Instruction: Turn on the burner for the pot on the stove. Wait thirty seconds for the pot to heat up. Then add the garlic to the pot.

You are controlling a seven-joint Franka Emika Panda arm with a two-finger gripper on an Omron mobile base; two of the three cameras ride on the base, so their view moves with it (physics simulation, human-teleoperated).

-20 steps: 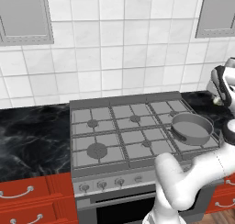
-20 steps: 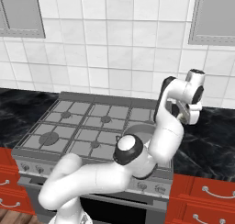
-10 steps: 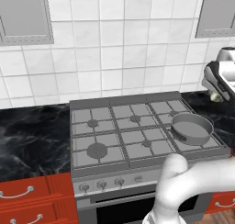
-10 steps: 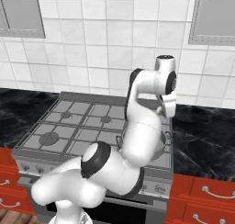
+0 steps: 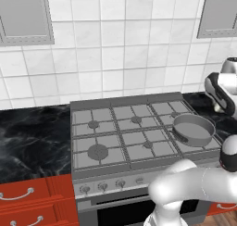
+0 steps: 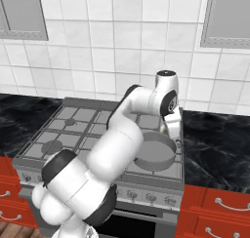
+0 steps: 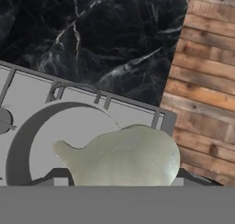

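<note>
pincer (image 6: pixel 172 129) clamped on the garlic (image 7: pixel 131 156) is now hanging over the pot (image 6: pixel 154 153) at the stove's (image 5: pixel 120 137) front right burner, having swung in from the counter side in the past second; release looks near. beyond, black marble counter (image 7: pixel 92 39), white tiled wall (image 5: pixel 115 67).

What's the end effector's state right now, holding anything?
End effector: shut on the garlic, above the pot on the stove.
</note>
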